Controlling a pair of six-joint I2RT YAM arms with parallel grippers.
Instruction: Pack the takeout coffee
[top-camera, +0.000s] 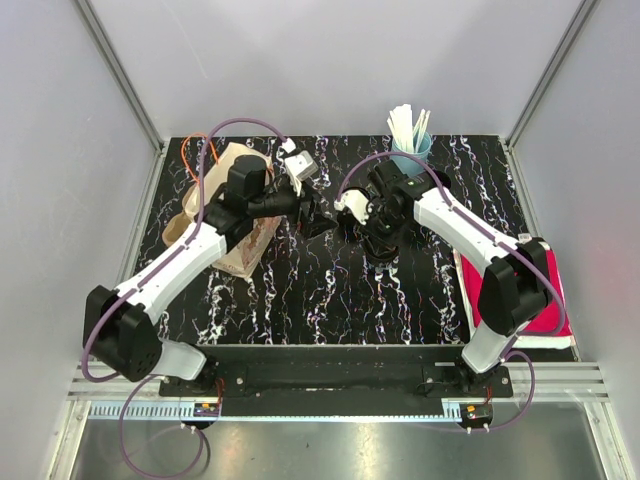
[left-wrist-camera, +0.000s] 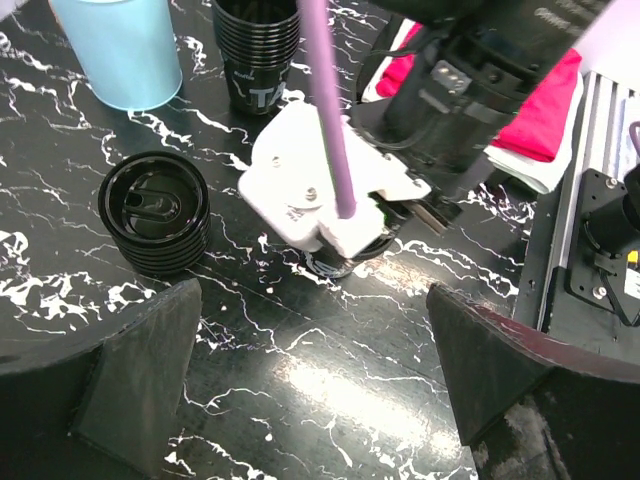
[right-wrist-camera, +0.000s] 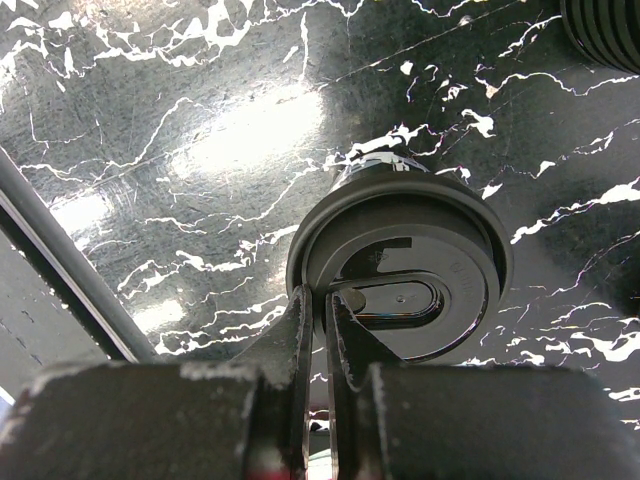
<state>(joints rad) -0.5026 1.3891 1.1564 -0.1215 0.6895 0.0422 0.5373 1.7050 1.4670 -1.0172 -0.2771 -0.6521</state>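
your right claw (right-wrist-camera: 322, 300) is all but shut, its 2 fingers pinching the near rim of a black coffee lid (right-wrist-camera: 410, 270); only the right wrist view shows this grip. in the left wrist view that lid is mostly hidden under the right arm's white camera housing (left-wrist-camera: 315, 180), low over the marble-pattern table (left-wrist-camera: 330, 390). your left claw (left-wrist-camera: 312, 295) stands wide open, holds nothing and faces the right one. that view also gives you a stack of black lids (left-wrist-camera: 155, 210), a stack of black cups (left-wrist-camera: 258, 60) and a light blue cup (left-wrist-camera: 125, 45). the top view alone shows the brown paper bag (top-camera: 225, 195) beside the left arm and white sticks (top-camera: 408, 125) standing in the blue cup. a pink cloth (top-camera: 540, 290) lies at the table's right edge.
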